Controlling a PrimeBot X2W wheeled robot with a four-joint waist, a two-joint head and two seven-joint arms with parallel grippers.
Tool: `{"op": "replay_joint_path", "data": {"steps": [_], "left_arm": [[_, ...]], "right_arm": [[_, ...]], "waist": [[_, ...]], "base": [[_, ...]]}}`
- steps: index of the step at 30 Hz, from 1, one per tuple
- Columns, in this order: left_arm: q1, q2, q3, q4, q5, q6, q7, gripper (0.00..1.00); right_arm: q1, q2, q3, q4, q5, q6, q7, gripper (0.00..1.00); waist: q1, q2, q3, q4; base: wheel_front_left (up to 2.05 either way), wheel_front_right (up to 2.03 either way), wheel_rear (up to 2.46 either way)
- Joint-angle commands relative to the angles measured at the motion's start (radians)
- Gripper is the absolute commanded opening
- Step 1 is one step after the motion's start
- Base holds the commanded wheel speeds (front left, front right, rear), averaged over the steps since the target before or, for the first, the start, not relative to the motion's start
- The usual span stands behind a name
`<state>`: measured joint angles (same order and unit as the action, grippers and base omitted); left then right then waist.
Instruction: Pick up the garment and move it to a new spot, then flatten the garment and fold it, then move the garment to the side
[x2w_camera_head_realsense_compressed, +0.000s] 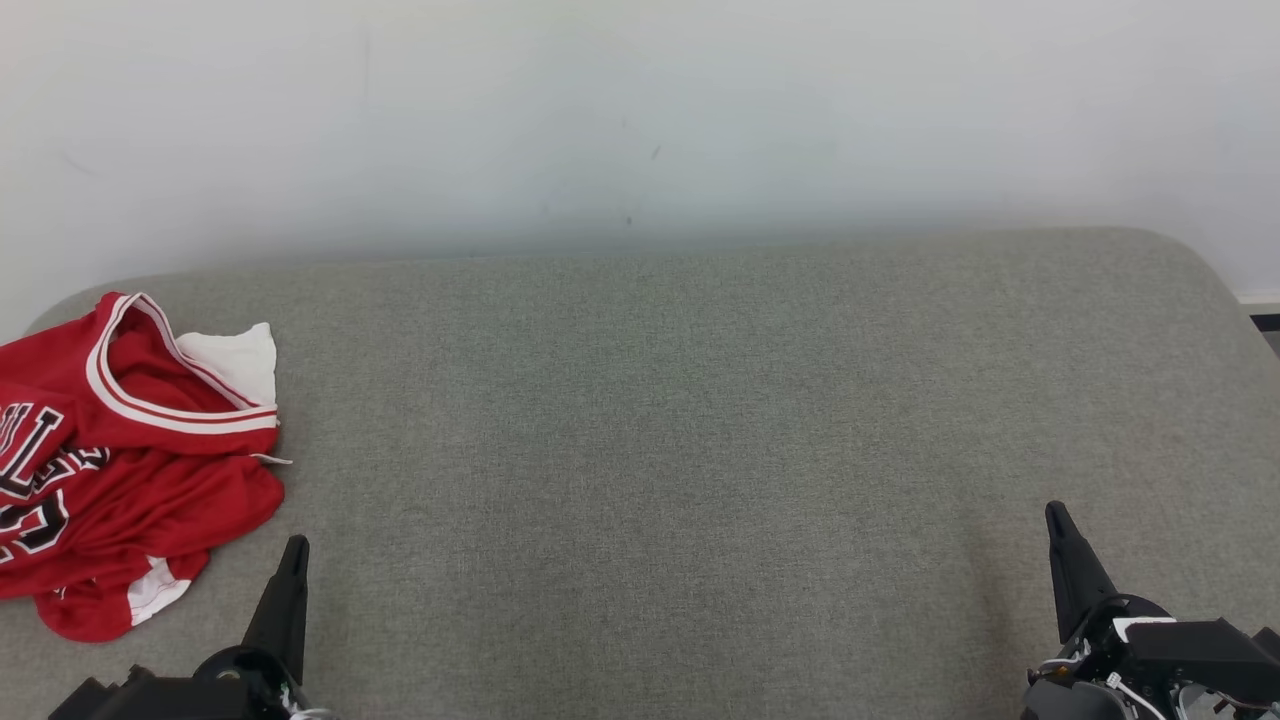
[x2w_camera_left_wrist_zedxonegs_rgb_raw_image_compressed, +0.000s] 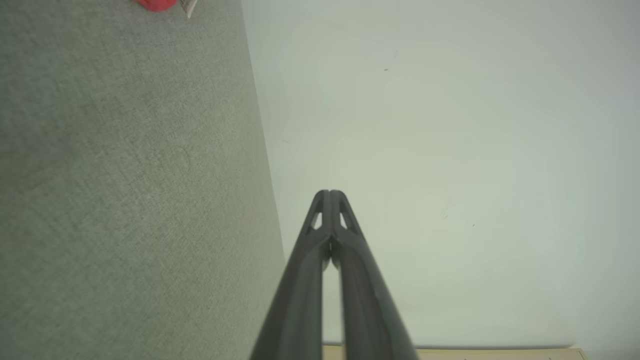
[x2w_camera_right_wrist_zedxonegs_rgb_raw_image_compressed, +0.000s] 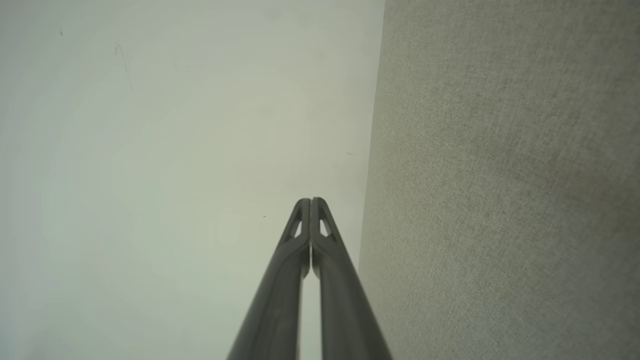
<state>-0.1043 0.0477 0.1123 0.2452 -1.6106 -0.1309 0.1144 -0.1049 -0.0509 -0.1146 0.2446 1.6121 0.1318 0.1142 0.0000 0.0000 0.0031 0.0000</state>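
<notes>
The garment (x2w_camera_head_realsense_compressed: 120, 470) is a red jersey with white trim and black lettering, lying crumpled at the far left of the grey-green padded surface (x2w_camera_head_realsense_compressed: 660, 430). A red corner of the garment (x2w_camera_left_wrist_zedxonegs_rgb_raw_image_compressed: 157, 4) peeks in at the top of the left wrist view. My left gripper (x2w_camera_head_realsense_compressed: 296, 545) stands shut at the lower left, just right of the garment's lower edge and apart from it, nothing held. In its own wrist view the left gripper (x2w_camera_left_wrist_zedxonegs_rgb_raw_image_compressed: 330, 192) has its fingertips pressed together. My right gripper (x2w_camera_head_realsense_compressed: 1053, 510) is shut and empty at the lower right, far from the garment, tips meeting (x2w_camera_right_wrist_zedxonegs_rgb_raw_image_compressed: 310, 201).
A pale wall (x2w_camera_head_realsense_compressed: 640, 120) rises directly behind the padded surface. The surface's rounded back right corner (x2w_camera_head_realsense_compressed: 1190, 250) falls off to a strip of floor at the right edge. Wide bare fabric lies between the two grippers.
</notes>
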Motion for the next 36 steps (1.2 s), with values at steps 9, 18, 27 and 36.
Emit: {"op": "replay_joint_path", "data": {"steps": [9, 18, 27, 36], "left_arm": [[0.010, -0.004, -0.002, 0.012, 0.001, 0.000, -0.002, 0.00], [0.030, -0.006, -0.027, 0.038, 0.023, 0.001, -0.040, 1.00], [0.038, -0.004, -0.026, 0.034, 0.120, 0.018, -0.083, 1.00], [0.049, -0.003, -0.045, 0.006, 0.285, 0.049, -0.121, 1.00]], "right_arm": [[0.008, 0.001, 0.002, 0.013, 0.000, 0.000, -0.001, 0.00], [0.021, 0.001, 0.040, 0.031, -0.034, 0.000, -0.040, 1.00], [0.013, -0.001, 0.069, 0.051, -0.170, 0.000, -0.083, 1.00], [0.000, 0.000, 0.085, 0.065, -0.394, 0.000, -0.121, 1.00]], "waist": [[0.0000, 0.0000, 0.000, 0.000], [0.0000, 0.0000, -0.008, -0.001], [0.0000, 0.0000, -0.016, -0.001], [0.0000, 0.0000, -0.023, -0.001]], "base": [[0.00, 0.00, 0.00], [0.00, 0.00, 0.00], [0.00, 0.00, 0.00], [0.00, 0.00, 0.00]]}}
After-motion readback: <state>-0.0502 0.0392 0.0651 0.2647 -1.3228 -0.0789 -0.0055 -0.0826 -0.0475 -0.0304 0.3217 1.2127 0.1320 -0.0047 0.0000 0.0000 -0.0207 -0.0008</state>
